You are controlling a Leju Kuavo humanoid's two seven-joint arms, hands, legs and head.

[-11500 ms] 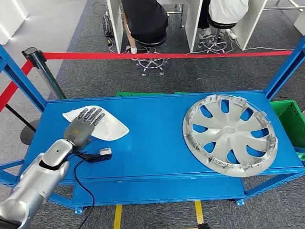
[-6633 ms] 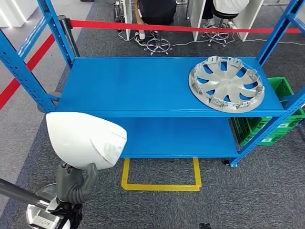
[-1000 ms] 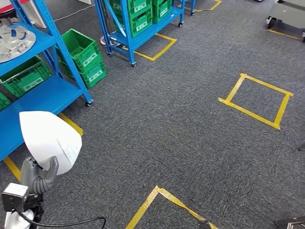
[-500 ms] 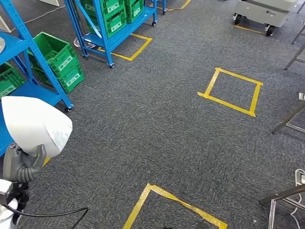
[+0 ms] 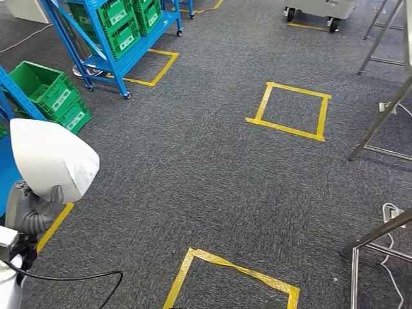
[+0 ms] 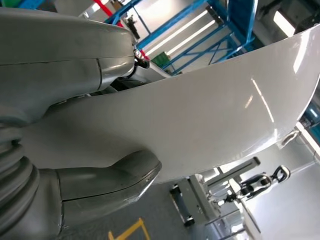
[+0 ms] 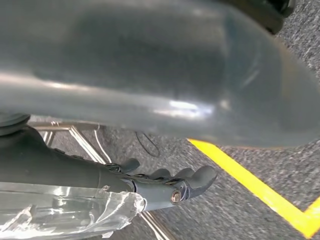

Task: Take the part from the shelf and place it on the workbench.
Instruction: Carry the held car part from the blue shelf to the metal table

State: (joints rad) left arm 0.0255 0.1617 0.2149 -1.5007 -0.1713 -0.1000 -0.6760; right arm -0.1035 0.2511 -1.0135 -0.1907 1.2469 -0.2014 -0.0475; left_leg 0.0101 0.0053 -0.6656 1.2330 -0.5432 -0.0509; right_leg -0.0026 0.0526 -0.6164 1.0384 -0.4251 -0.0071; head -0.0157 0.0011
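In the head view a white curved shell part (image 5: pixel 51 158) is raised at the lower left, gripped from below by my left hand (image 5: pixel 29 211). The left wrist view shows the same white part (image 6: pixel 211 115) clamped between the thick grey thumb (image 6: pixel 109 181) on one side and the fingers (image 6: pixel 68 55) on the other. My right hand (image 7: pixel 162 186) hangs over the carpet, its fingers loosely stretched out with nothing in them. Only a sliver of a workbench top can be made out, at the upper right edge of the head view.
Blue shelving (image 5: pixel 116 61) with green crates (image 5: pixel 46 93) stands at the far left. Yellow tape squares (image 5: pixel 291 109) (image 5: pixel 233 270) mark the grey carpet. Metal frame legs (image 5: pixel 379 138) rise at the right, with a cable (image 5: pixel 393 215) by them, and a wheeled cart (image 5: pixel 315 9) is at the back.
The camera has swung further right: the blue shelf and crates slide off to the left and metal legs come in at the right. The white part stays in my left hand.
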